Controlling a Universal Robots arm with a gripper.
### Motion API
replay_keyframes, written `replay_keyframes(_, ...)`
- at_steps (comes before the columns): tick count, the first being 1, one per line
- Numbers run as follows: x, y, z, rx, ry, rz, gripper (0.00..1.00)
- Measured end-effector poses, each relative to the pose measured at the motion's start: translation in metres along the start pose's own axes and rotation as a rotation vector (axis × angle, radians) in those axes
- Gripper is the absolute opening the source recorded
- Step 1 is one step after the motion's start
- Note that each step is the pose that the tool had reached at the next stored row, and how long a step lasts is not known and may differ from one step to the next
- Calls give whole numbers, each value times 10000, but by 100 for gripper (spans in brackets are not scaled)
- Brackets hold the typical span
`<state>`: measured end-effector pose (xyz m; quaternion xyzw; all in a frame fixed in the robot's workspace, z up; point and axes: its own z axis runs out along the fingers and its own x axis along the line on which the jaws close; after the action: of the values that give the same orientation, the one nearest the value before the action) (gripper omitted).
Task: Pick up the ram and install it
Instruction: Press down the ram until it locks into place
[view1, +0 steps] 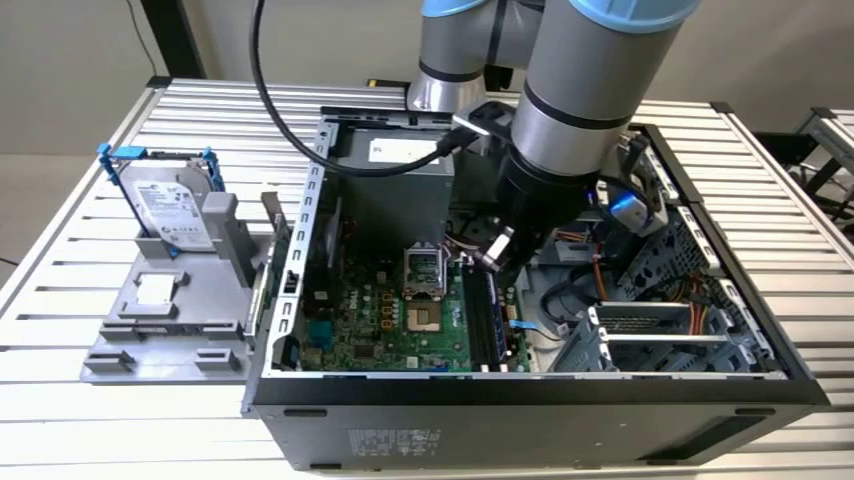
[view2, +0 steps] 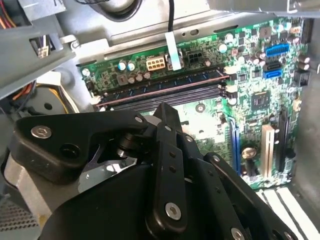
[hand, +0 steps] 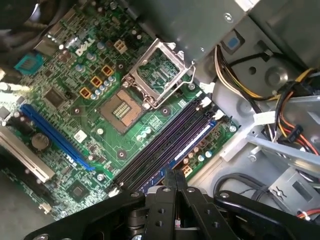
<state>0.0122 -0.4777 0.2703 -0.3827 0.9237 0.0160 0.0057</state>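
The ram (hand: 191, 144), a long blue stick with dark chips, stands in the outermost of the black motherboard slots (hand: 160, 145), farthest from the processor socket. It also shows in the second wrist view as the ram (view2: 172, 81), and as a blue strip, the ram (view1: 511, 322), inside the open computer case. My gripper (view1: 497, 255) hangs inside the case just above the slots. Its fingers (hand: 172, 181) are pressed together with nothing between them. In both wrist views the fingertips sit over the slots near the ram, and I cannot tell if they touch it.
The case's metal walls (view1: 314, 200) enclose the green motherboard (view1: 387, 320). Cable bundles (view1: 601, 290) and a drive cage (view1: 661, 335) crowd the exterior view's right. A silver hard drive in a blue frame (view1: 167, 205) stands on a grey fixture (view1: 160, 320) at the left.
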Motion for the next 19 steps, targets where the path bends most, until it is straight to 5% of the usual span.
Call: replay_keyframes(19,-1,-1,-1,0,7,-2808,0)
